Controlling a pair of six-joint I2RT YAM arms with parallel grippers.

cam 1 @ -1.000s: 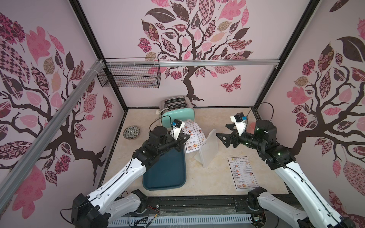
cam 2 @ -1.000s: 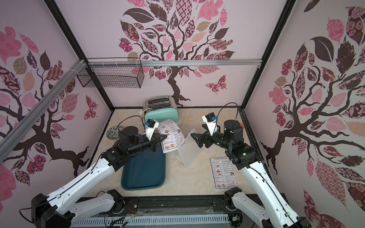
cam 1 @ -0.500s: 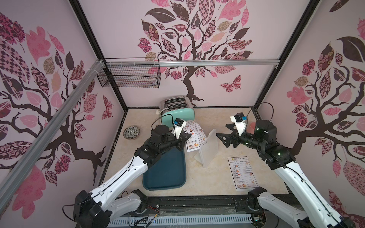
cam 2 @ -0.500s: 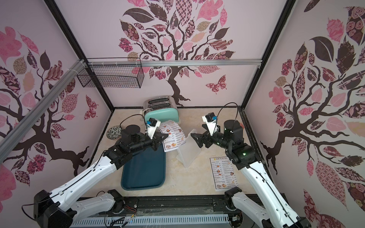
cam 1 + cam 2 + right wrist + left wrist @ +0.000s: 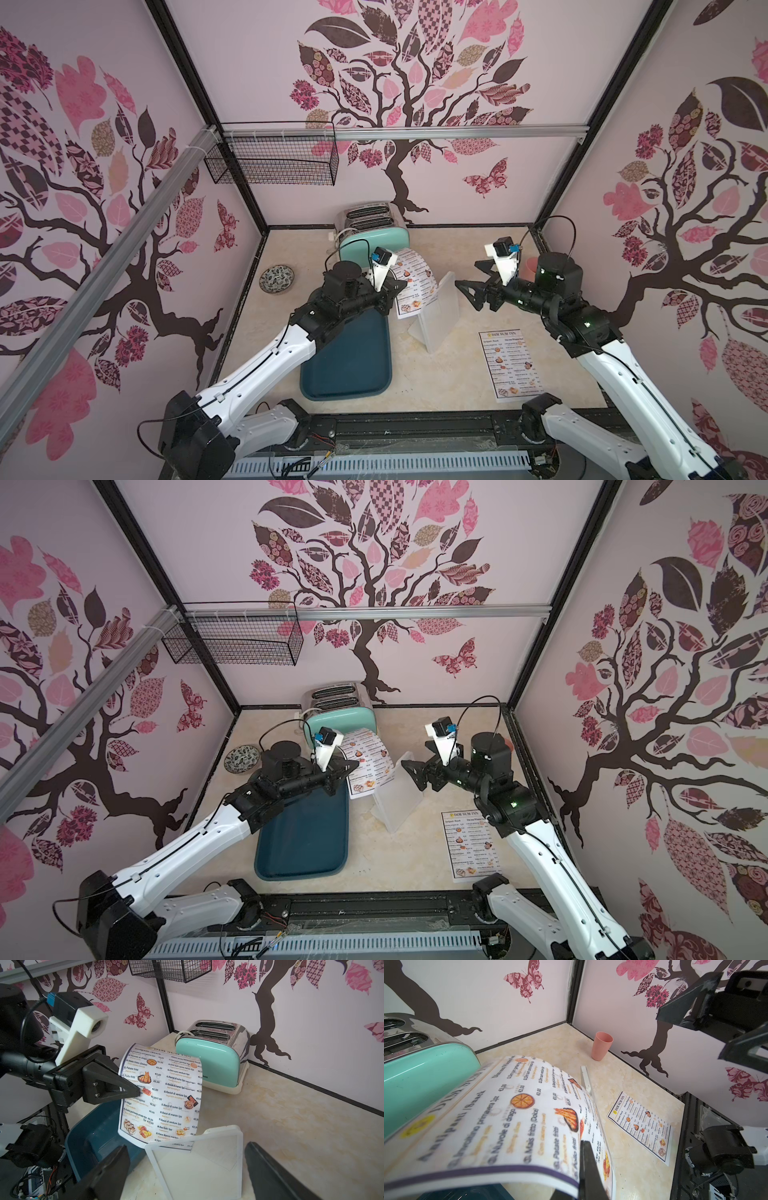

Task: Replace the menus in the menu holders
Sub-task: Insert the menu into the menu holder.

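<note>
**Held menu at the holder's top edge: risks and orientation**

Jaw state: the left jaws are closed on the held menu [image 5: 162,1093], pinching one long side edge about halfway down. The right jaws are spread wide and grip nothing.

Position: the menu holder [image 5: 197,1167] stands on the desk [image 5: 436,382], just ahead of the right jaws and roughly centred between their tips, not touching them. The held menu hangs just beyond the left jaws' tips. Its lower edge overlaps the holder's top rim. I cannot tell whether it is inside the slot. The second menu [image 5: 510,365] lies flat on the desk, well behind and below the right jaws.

Orientation: the held menu's long axis is near vertical, with the foot end down at the holder. The header end is up and curls away towards the toaster [image 5: 214,1059]. The printed face is turned to the right jaws. The holder is upright and leaning, long axis up.

Risks (my judgement):
- The sheet is limp and pinched on one side only, so the far corner may snag on the rim and buckle.
- Nothing steadies the holder, so a push from the paper could slide or tip it.
- The sheet may pivot in the pinch and skew.
</note>
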